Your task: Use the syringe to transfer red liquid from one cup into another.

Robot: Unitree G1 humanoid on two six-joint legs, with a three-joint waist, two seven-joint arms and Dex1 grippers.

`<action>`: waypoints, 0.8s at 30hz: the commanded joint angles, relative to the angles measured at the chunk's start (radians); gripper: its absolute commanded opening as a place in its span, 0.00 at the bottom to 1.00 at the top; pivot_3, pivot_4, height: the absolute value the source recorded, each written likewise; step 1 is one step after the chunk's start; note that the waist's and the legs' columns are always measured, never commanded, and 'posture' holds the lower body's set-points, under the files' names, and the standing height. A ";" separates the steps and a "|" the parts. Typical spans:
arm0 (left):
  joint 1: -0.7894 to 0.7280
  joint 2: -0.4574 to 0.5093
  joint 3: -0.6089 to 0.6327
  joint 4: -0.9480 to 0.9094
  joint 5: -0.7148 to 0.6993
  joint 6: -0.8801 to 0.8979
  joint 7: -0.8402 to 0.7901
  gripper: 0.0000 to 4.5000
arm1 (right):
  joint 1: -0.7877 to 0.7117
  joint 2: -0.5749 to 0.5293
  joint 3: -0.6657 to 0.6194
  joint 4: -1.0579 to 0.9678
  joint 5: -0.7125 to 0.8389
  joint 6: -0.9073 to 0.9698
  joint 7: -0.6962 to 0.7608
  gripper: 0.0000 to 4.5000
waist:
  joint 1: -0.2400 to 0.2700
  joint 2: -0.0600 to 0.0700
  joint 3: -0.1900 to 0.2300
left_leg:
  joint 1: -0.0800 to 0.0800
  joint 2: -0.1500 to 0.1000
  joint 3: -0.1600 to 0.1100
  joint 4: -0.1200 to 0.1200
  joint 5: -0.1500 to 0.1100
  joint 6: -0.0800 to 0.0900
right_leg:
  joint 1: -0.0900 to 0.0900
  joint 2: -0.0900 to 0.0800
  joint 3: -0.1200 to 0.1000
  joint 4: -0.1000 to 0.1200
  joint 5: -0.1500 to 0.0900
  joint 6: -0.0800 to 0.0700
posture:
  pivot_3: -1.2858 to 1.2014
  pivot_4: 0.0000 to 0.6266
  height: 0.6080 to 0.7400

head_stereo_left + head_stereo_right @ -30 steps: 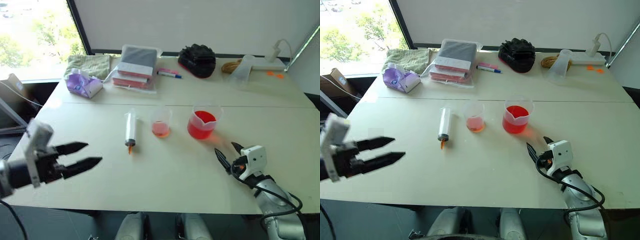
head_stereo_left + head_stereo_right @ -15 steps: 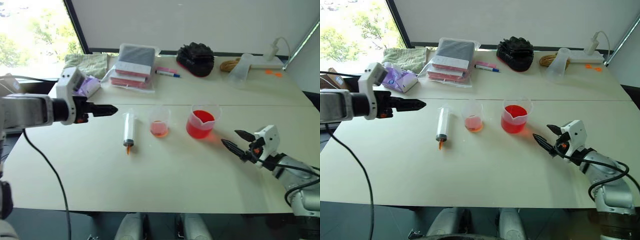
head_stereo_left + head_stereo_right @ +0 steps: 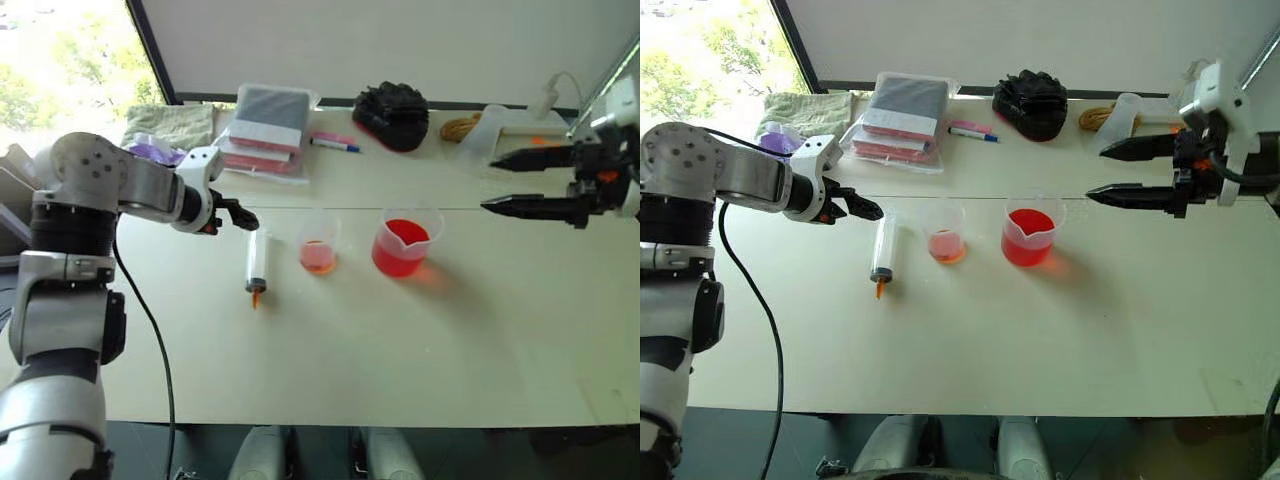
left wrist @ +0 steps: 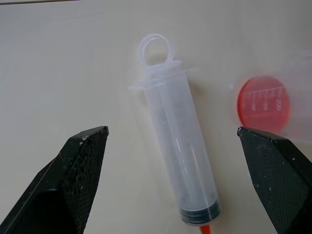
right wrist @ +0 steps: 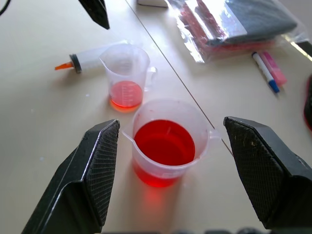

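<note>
The syringe (image 3: 258, 262) lies flat on the table, orange tip toward me, plunger pushed in. To its right stands the smaller cup (image 3: 320, 245) with a thin layer of red liquid (image 5: 126, 95). Right of that is the spouted beaker (image 3: 403, 245), holding deep red liquid (image 5: 165, 142). My left gripper (image 3: 243, 217) hovers open by the plunger end of the syringe, tilted down; in the left wrist view the syringe (image 4: 175, 156) lies between its spread fingers. My right gripper (image 3: 488, 186) is open and empty, raised to the right of the beaker and pointing left.
Along the back of the table sit a plastic bag of books (image 3: 270, 130), a blue-capped white marker beside a pink item, a black bundle (image 3: 393, 118), a green cloth (image 3: 175, 125), a purple pack (image 3: 150, 150) and a clear cup on its side (image 3: 480, 135).
My left gripper has swung in from the near left to the syringe's plunger end and tipped downward. My right gripper has risen from low over the table to well above it.
</note>
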 commanded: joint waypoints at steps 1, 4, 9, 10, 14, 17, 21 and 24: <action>-0.075 -0.006 -0.030 0.059 0.050 0.008 -0.032 0.99 | -0.086 0.006 0.027 -0.004 -0.004 0.010 0.044 0.80 | 0.005 0.000 0.000 | -0.002 0.000 0.000 0.000 0.000 0.000 | -0.002 0.000 0.000 0.000 0.000 0.000 | 0.52 0.24 1.00; -0.127 -0.034 -0.040 0.134 0.107 0.008 -0.021 0.99 | -0.109 0.028 0.054 -0.048 0.008 0.034 0.061 0.80 | 0.005 0.000 0.000 | -0.006 -0.001 0.000 0.000 0.000 0.000 | -0.005 -0.001 0.000 -0.001 0.000 0.000 | 0.52 0.24 1.00; -0.146 -0.091 -0.020 0.207 0.115 0.008 0.022 0.99 | -0.096 0.064 0.050 -0.091 0.015 0.052 0.054 0.80 | 0.003 0.000 0.000 | -0.008 -0.001 0.001 0.001 0.000 0.000 | -0.008 -0.002 0.000 0.000 0.001 0.001 | 0.52 0.24 1.00; -0.152 -0.106 -0.007 0.223 0.108 0.008 0.038 0.99 | -0.092 0.067 0.050 -0.093 0.014 0.053 0.053 0.80 | 0.003 0.000 0.000 | -0.008 -0.001 0.001 0.001 0.000 -0.001 | -0.008 -0.002 0.000 0.001 0.001 0.001 | 0.52 0.24 1.00; -0.183 -0.158 0.072 0.302 0.097 0.008 0.138 0.99 | -0.086 0.078 0.052 -0.087 0.003 0.043 0.054 0.80 | 0.003 0.000 0.000 | -0.008 -0.001 0.000 0.001 0.001 -0.002 | -0.010 -0.002 0.000 0.003 0.001 0.001 | 0.52 0.24 1.00; -0.184 -0.183 0.113 0.329 0.094 0.008 0.205 0.99 | -0.085 0.083 0.053 -0.081 -0.005 0.034 0.055 0.80 | 0.003 0.000 0.000 | -0.008 -0.001 0.001 0.001 0.001 -0.002 | -0.010 -0.002 0.000 0.004 0.001 0.001 | 0.52 0.24 1.00; -0.156 -0.218 0.154 0.315 0.082 0.008 0.264 0.99 | -0.084 0.090 0.057 -0.075 -0.013 0.026 0.059 0.80 | 0.003 0.000 0.000 | -0.008 -0.001 0.001 0.001 0.002 -0.003 | -0.010 -0.002 0.000 0.005 0.001 0.001 | 0.52 0.24 1.00; -0.144 -0.241 0.175 0.310 0.063 0.008 0.309 0.99 | -0.094 0.095 0.062 -0.063 -0.021 0.022 0.063 0.80 | 0.003 0.000 0.000 | -0.008 -0.001 0.001 0.002 0.002 -0.004 | -0.011 -0.002 0.000 0.007 0.001 0.001 | 0.52 0.24 1.00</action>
